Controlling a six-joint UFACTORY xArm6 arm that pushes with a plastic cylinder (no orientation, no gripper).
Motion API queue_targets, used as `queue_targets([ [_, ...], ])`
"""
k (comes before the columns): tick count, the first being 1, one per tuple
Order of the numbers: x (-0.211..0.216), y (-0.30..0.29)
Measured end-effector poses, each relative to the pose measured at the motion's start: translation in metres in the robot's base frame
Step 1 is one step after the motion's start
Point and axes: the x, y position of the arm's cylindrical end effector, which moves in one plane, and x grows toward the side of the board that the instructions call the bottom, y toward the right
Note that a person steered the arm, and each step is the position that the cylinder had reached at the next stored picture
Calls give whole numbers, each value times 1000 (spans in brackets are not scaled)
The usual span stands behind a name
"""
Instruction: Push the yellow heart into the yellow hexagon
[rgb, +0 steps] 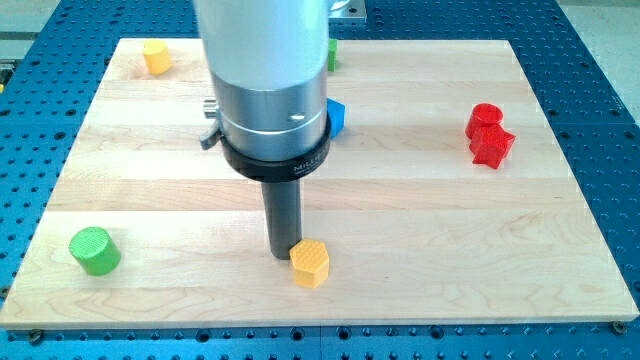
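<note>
A yellow block (310, 263), which looks like the hexagon, lies near the view's bottom centre. My tip (283, 256) rests on the board just left of it, touching or almost touching its left side. A second yellow block (155, 56), which is likely the heart, sits at the view's top left corner of the board, far from the first one. The arm's grey body hides the board's upper middle.
A green cylinder (95, 250) sits at the bottom left. Two red blocks (485, 118) (492, 146) touch each other at the right. A blue block (336, 117) and a green block (331, 55) show partly behind the arm. The wooden board (450, 250) ends near the view's bottom.
</note>
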Motion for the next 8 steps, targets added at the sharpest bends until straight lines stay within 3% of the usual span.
queue_targets([
  [1, -41, -32],
  [3, -168, -222],
  [4, -195, -271],
  [5, -198, -273],
  [7, -306, -264],
  [8, -332, -232],
])
